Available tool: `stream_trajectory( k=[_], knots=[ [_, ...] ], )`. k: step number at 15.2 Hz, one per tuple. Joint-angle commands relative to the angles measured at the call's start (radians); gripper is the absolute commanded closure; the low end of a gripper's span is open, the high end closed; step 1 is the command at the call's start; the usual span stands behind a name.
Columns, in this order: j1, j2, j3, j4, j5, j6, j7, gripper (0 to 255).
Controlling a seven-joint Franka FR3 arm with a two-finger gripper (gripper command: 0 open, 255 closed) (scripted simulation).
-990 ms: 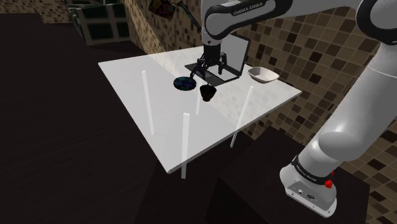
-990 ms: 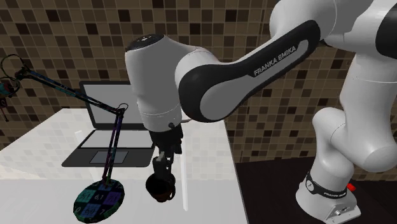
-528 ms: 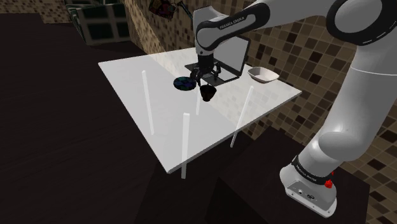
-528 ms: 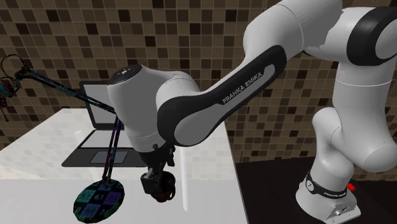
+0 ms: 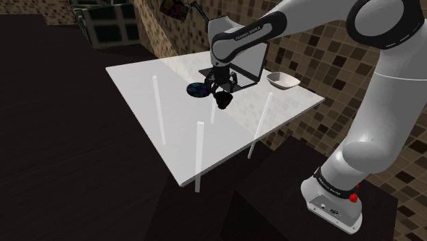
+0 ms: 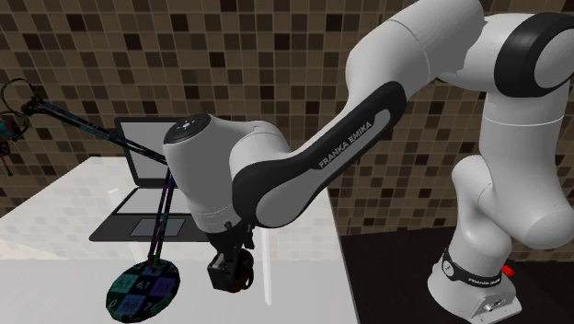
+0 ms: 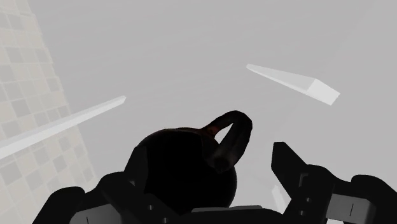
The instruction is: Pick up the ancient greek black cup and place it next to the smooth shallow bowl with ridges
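The black cup (image 5: 223,103) stands on the white table (image 5: 147,75), near the table's middle. My gripper (image 5: 220,92) has come down over it from above. In the wrist view the round dark cup (image 7: 181,175) with its loop handle (image 7: 233,135) sits between my open fingers (image 7: 294,170), which stand on either side of it; no grip shows. In the second exterior view the gripper (image 6: 230,269) hides most of the cup (image 6: 246,280). The white shallow bowl (image 5: 282,80) lies at the table's far end, toward the shoulder view's right.
An open laptop (image 5: 241,71) stands just behind the cup, between it and the bowl. A desk lamp's patterned round base (image 5: 198,90) lies beside the cup, its thin arm (image 6: 101,136) rising away. Tiled walls back the table. My stand (image 5: 335,204) is at lower right.
The hand has dropped lower over the cup and the forearm has swung round above it. The fingers stay apart; the cup has not moved.
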Motion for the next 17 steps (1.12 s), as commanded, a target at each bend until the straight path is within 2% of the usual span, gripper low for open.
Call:
stream_trajectory(
  k=[1,4,5,14,17],
  knots=[
    [0.000,0.000,0.000,-0.001,0.000,0.001,0.000,0],
    [0.000,0.000,0.000,-0.001,0.000,0.001,0.000,0],
    [0.000,0.000,0.000,-0.001,0.000,0.001,0.000,255],
    [0.000,0.000,0.000,-0.001,0.000,0.001,0.000,255],
    [0.000,-0.017,0.001,0.018,0.005,-0.034,-0.006,255]
  ],
)
